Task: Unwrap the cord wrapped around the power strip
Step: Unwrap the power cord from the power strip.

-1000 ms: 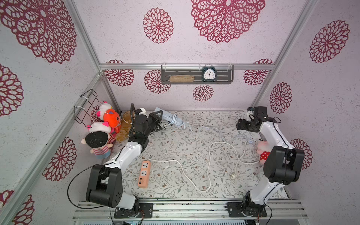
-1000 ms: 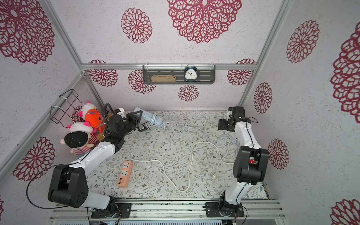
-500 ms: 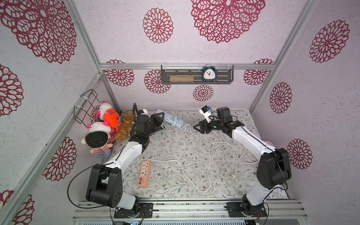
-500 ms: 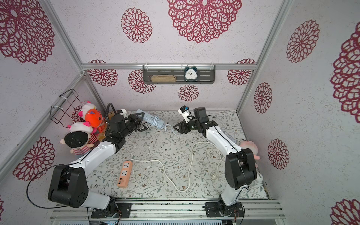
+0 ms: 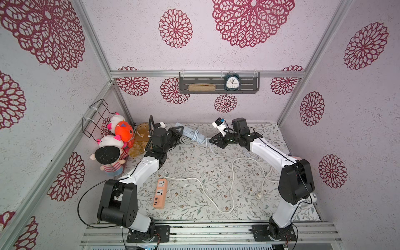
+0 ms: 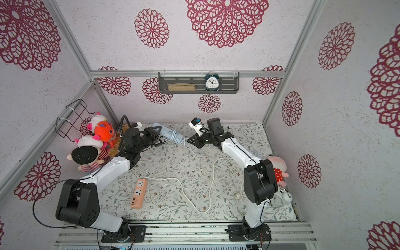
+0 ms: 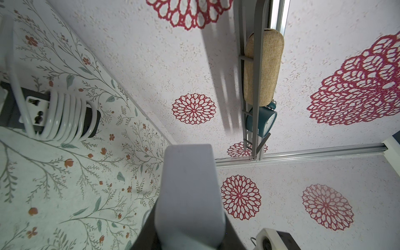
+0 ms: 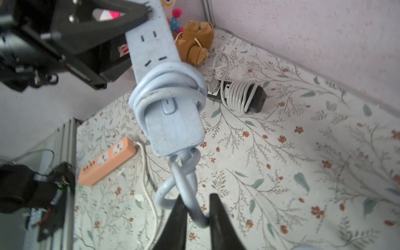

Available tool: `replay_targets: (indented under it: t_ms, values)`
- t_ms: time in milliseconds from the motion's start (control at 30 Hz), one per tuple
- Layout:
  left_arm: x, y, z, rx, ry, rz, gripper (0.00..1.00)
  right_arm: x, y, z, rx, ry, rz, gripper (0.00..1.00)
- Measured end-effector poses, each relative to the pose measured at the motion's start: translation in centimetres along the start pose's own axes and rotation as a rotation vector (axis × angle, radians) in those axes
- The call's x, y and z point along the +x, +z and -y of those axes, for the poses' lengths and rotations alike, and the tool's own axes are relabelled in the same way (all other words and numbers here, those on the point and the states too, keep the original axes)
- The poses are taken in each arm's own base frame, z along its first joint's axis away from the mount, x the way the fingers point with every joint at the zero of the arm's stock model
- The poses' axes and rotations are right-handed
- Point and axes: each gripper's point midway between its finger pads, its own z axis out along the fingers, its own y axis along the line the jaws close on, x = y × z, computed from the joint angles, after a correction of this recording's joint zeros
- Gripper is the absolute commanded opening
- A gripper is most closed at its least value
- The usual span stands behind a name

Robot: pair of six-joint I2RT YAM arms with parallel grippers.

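Right jaws swung across, pinching cord (image 8: 187,175) of blue power strip (image 8: 173,127) (still coiled).

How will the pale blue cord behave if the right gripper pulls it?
Probably semi-stiff: the pale blue cord holds springy curves below the power strip. Its wraps look tight and overlapped, so they may bind, not slide off. The smooth jacket could slip through the right gripper, closed on one loop.
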Motion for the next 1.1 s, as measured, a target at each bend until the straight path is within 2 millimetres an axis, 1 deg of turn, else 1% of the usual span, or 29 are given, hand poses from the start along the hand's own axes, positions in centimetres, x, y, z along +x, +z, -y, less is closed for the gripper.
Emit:
replay_targets:
  t_ms: [100, 167, 233, 333, 400, 467, 567, 667, 733, 833, 900, 967, 1100]
  values:
    - [-0.1, 0.5, -0.2, 0.009, 0.002, 0.007, 0.0, 0.2, 0.0, -0.3, -0.017, -0.007, -0.002, 0.0]
    - [-0.3, 1.0, -0.8, 0.002, 0.004, 0.02, 0.0, 0.9, 0.1, -0.7, -0.041, 0.001, -0.01, 0.0]
    - [-0.4, 1.4, -1.4, -0.006, 0.005, 0.037, 0.0, 2.1, 0.1, -1.4, -0.065, 0.011, -0.022, 0.0]
    - [0.0, 2.5, -1.9, 0.002, -0.003, 0.034, 0.0, 4.4, 0.2, -2.4, -0.084, 0.024, -0.057, 0.0]
    - [0.3, 3.5, -2.1, 0.014, -0.023, 0.023, 0.0, 5.4, 0.5, -2.6, -0.084, 0.021, -0.076, 0.0]
    - [0.5, 4.3, -2.2, 0.03, -0.044, 0.011, 0.0, 6.1, 0.8, -2.2, -0.074, 0.027, -0.086, 0.0]
    - [0.3, 4.4, -1.9, 0.056, -0.075, 0.009, 0.0, 6.8, 1.4, -0.3, -0.055, 0.048, -0.079, 0.0]
    - [-0.5, 3.8, -1.1, 0.112, -0.104, 0.008, 0.0, 7.8, 2.2, 2.1, -0.034, 0.091, -0.054, 0.0]
    - [-1.0, 2.7, -1.5, 0.126, -0.13, -0.001, 0.0, 8.3, 2.6, 3.7, -0.02, 0.119, -0.041, 0.0]
    - [-1.8, 1.2, -2.5, 0.118, -0.153, -0.017, 0.0, 8.5, 2.9, 5.6, -0.001, 0.148, -0.023, 0.0]
    - [-1.9, 0.3, -2.6, 0.108, -0.143, -0.037, 0.0, 8.1, 2.9, 6.6, 0.012, 0.162, -0.011, 0.0]
    - [-1.7, -0.6, -2.3, 0.088, -0.104, -0.058, 0.0, 7.1, 2.6, 7.9, 0.034, 0.162, 0.007, 0.0]
    - [-1.6, -2.6, -1.2, 0.049, 0.018, -0.049, 0.0, 4.2, 0.8, 10.0, 0.081, 0.155, 0.065, 0.0]
